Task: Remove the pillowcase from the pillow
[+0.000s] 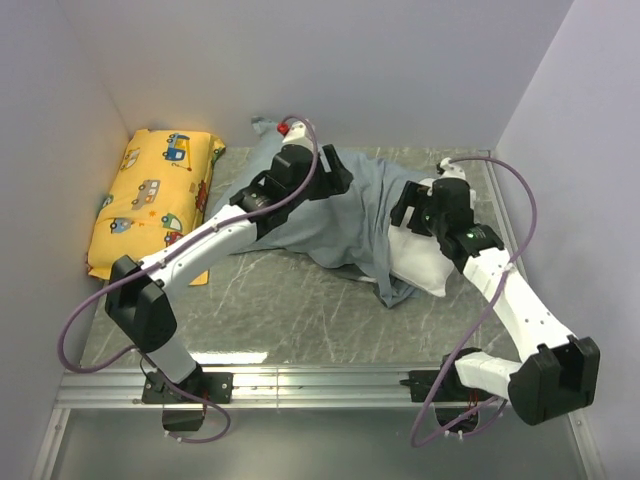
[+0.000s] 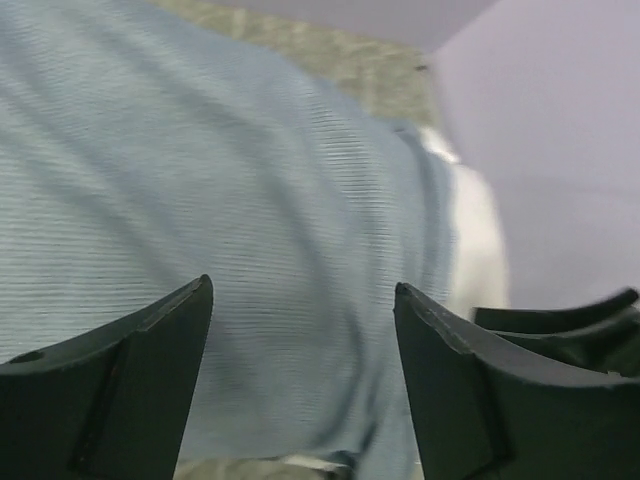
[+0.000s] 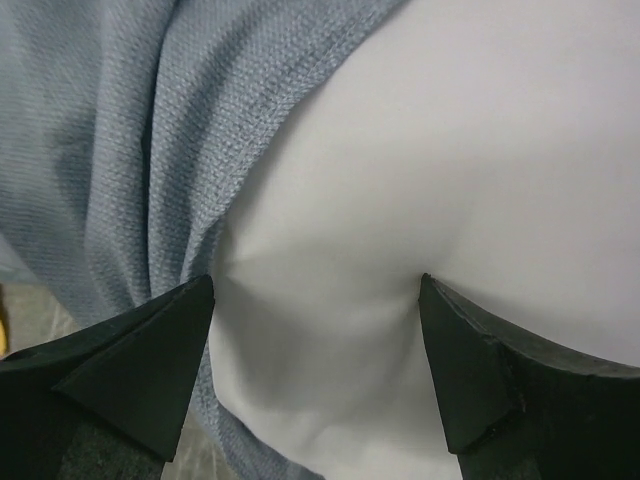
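The grey-blue pillowcase [image 1: 340, 225] lies across the middle of the table and covers most of the white pillow [image 1: 420, 262], whose right end sticks out bare. My left gripper [image 1: 335, 175] is open just above the pillowcase [image 2: 250, 230] near its far edge, holding nothing. My right gripper [image 1: 412, 212] is open, its fingertips pressed against the bare pillow [image 3: 420, 180] beside the pillowcase's open edge [image 3: 130, 150]. In the left wrist view the white pillow [image 2: 478, 240] shows past the fabric, with the right gripper's dark fingers [image 2: 570, 320] next to it.
A yellow cartoon-vehicle cushion [image 1: 155, 195] lies at the far left against the wall. White walls close the table on the left, back and right. A metal rail [image 1: 320, 385] runs along the near edge by the arm bases.
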### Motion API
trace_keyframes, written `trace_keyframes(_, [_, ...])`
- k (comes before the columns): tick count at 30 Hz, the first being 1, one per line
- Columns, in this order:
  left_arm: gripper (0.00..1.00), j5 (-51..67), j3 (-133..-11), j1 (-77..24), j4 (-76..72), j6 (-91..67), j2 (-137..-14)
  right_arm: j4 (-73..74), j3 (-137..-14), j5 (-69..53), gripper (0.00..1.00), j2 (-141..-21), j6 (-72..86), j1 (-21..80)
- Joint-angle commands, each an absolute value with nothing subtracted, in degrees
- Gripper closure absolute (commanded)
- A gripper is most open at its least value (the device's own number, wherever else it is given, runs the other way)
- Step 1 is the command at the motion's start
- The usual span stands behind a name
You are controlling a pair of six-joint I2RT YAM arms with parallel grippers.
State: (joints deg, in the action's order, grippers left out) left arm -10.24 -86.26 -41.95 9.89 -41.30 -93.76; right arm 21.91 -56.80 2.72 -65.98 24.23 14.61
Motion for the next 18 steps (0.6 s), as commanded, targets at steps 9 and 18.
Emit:
trace_keyframes(9, [0.30,-8.79,-80.95,-35.95,10.37,-35.42,-98.52,17.32,-52.65,8.44,0.17,-68.02,25.31,16.00])
trace_keyframes(18, [1.00,-12.12,-84.55,-34.02,13.44,-36.74,-100.90,16.00,-50.45,9.31,0.12,-64.34,25.14,16.00])
